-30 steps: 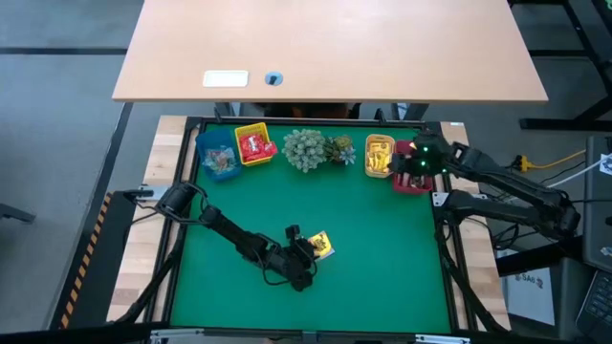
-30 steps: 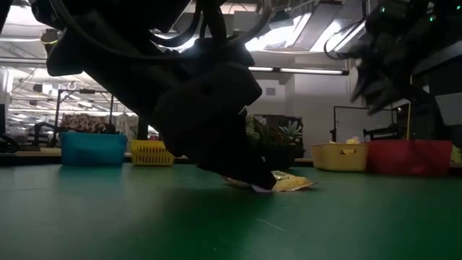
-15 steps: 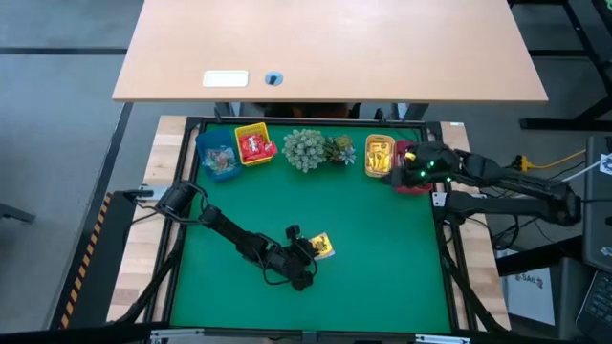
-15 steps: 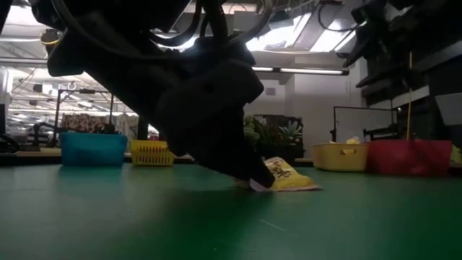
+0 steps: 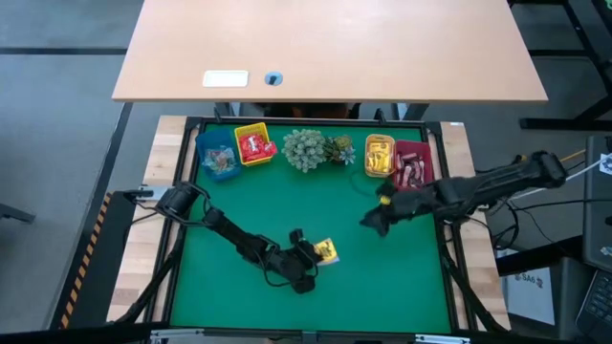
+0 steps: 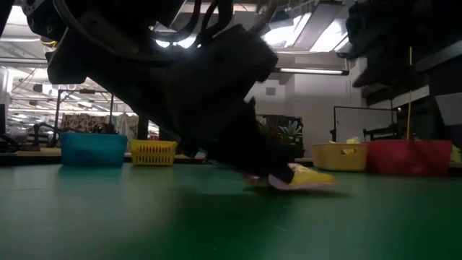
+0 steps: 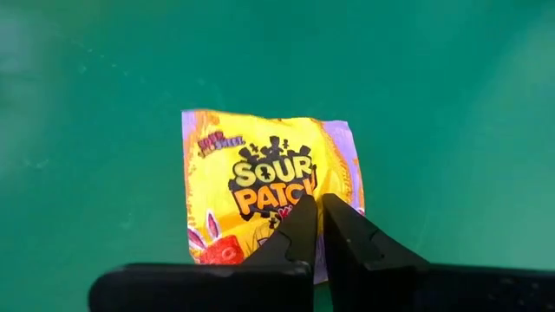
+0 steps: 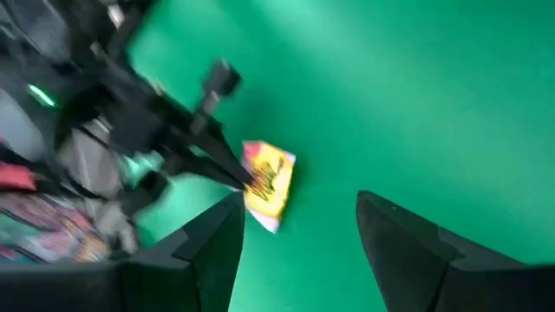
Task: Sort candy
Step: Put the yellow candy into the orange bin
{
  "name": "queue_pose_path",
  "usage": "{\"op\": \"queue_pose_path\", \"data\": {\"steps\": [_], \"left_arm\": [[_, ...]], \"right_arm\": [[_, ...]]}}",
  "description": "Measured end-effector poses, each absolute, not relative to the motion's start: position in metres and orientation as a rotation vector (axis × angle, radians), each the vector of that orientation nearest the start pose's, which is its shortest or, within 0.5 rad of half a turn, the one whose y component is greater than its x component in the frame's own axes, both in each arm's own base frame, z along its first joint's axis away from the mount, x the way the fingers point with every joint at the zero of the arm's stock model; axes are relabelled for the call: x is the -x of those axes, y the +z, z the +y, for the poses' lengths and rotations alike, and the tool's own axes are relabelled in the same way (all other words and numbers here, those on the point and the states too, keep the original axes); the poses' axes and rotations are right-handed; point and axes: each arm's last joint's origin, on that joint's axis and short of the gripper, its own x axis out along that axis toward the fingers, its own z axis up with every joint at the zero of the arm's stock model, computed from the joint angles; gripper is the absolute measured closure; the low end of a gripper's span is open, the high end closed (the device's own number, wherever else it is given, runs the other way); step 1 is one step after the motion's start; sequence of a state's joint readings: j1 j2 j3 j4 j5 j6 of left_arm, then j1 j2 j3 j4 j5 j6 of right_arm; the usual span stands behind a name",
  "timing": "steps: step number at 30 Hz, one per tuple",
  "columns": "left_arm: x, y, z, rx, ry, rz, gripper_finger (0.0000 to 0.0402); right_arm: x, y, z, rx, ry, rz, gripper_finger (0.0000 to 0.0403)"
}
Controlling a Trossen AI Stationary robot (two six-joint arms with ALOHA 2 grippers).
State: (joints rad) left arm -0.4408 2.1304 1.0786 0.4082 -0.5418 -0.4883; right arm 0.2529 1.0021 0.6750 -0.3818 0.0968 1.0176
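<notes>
A yellow square candy packet [image 5: 328, 250] printed SOUR PATCH [image 7: 269, 195] sits near the middle of the green mat. My left gripper [image 7: 316, 206] is shut on it, reaching from the left side of the table [image 5: 314, 255]. My right gripper [image 5: 369, 222] hovers open to the packet's right, above the mat. In the right wrist view its fingers [image 8: 299, 201] stand wide apart, with the packet [image 8: 269, 179] and the left gripper ahead of them. My left gripper has its two fingertips closed together on the packet's printed face, close to the edge nearest the gripper [image 7: 299, 218]. The fingers slant down from the table's left. The packet's free end [image 6: 314, 177] sticks out past the fingers, low over the mat; whether it is clear of the mat I cannot tell.
Along the far edge stand a blue bin [image 5: 217, 161], a yellow bin [image 5: 254, 145] with red packets, a grey-green plant cluster [image 5: 308, 148], an orange-yellow bin [image 5: 380, 155] and a red bin [image 5: 413, 164] holding pink-and-white bars. Bare green mat lies around the packet.
My right gripper has left the spot over the red bin and swung toward the table's near left, toward the yellow packet, staying open. The packet has tipped and shifted a little toward the right under my left gripper.
</notes>
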Motion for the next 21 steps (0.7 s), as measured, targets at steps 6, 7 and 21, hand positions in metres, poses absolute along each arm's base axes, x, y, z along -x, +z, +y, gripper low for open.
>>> {"op": "queue_pose_path", "data": {"steps": [6,7,21], "left_arm": [[-0.376,0.091,-0.161,0.18,0.234,0.503,0.0401],[-0.376,0.091,-0.161,0.18,0.234,0.502,0.0401],[-0.378,0.095,-0.161,0.206,0.236,0.467,0.0401]], "right_arm": [[-0.213,0.205,0.073,-0.735,-0.265,0.869,0.018],[-0.217,0.198,0.075,-0.729,-0.277,0.89,0.018],[-0.271,0.132,0.102,-1.01,-0.169,0.959,0.018]]}}
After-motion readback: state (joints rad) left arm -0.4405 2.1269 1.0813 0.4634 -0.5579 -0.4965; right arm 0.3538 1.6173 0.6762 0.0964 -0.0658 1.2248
